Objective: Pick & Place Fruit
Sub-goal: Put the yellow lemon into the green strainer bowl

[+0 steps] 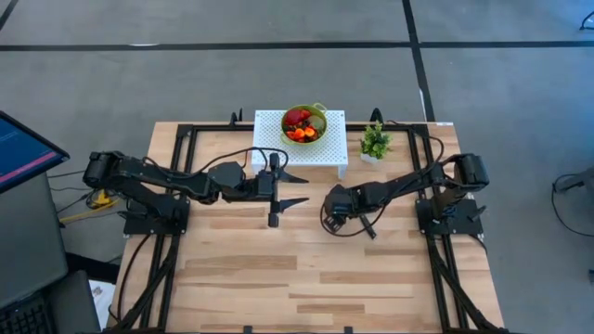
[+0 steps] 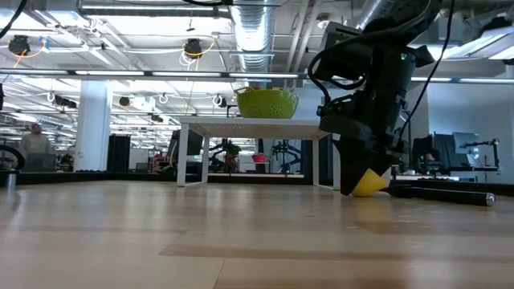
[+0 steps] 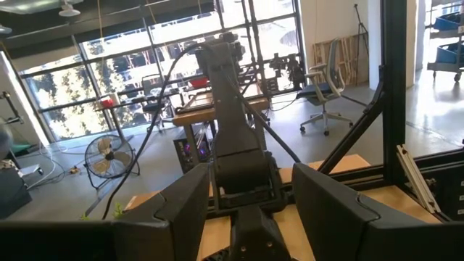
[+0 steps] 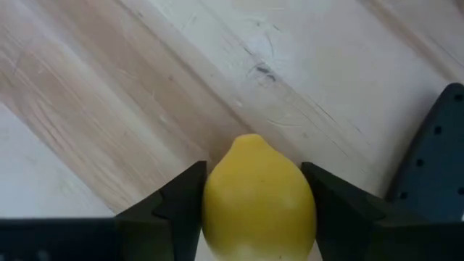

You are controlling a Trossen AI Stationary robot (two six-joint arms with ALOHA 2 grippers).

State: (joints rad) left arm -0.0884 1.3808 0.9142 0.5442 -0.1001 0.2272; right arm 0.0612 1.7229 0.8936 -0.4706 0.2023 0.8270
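Fruit first: the yellow lemon [image 4: 259,194] is sitting between the fingers [image 4: 174,203] of my right tool [image 1: 336,206], down on the table [image 1: 306,278] just right of centre. From my wrist camera both fingers look snug against its sides, so I'd call that clamped on it, or a hair from it. The low view shows the lemon [image 2: 369,184] right at table level under that tool, so I'd say it's not lifted yet.

Rest of the fruit [image 1: 301,124] is already piled in the green bowl [image 1: 318,133] on the little white stand [image 1: 332,154] at 12 o'clock. So I reckon this is the pick step. Next move calls for a straight lift, high enough to clear the stand's edge and the bowl rim, then a swing toward 11 o'clock and a drop.

My left tool [image 1: 295,187] hangs at 9 o'clock from the lemon, fingers apart, holding nothing. It's parked right in front of the stand, so that's my main obstacle. The potted plant [image 1: 375,142] stands at 1 o'clock, and the black knife [image 2: 442,193] lies just beside the lemon.
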